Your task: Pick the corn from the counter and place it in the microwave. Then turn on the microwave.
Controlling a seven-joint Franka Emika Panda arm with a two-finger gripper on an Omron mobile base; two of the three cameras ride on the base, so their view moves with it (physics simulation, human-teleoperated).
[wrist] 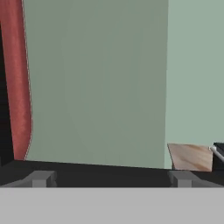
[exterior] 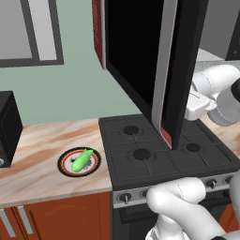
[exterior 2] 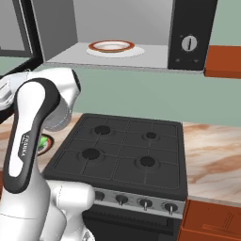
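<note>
The bright-green corn point(exterior: 82, 160) lies on a round black-and-red-rimmed plate point(exterior: 65, 168) on the beige counter point(exterior: 37, 145), left of the stove. A sliver of the corn point(exterior 2: 46, 140) peeks out behind my arm. The microwave point(exterior 2: 189, 43) hangs above the stove with its glossy black door point(exterior: 136, 56) swung wide open. A white turntable plate point(exterior 2: 111, 46) sits inside it. My gripper point(wrist: 111, 179) is open and empty, fingertips point(wrist: 41, 178) far apart, facing the inner side of the open microwave door. In the left base view my wrist point(exterior: 199, 105) is behind the open door, far right of the corn.
A black gas stovetop point(exterior: 164, 150) with four burners fills the middle, knobs along its front. A smaller black box point(exterior: 8, 126) stands on the counter at the far left. More counter point(exterior 2: 212, 150) lies right of the stove. The open door blocks the straight path from wrist to corn.
</note>
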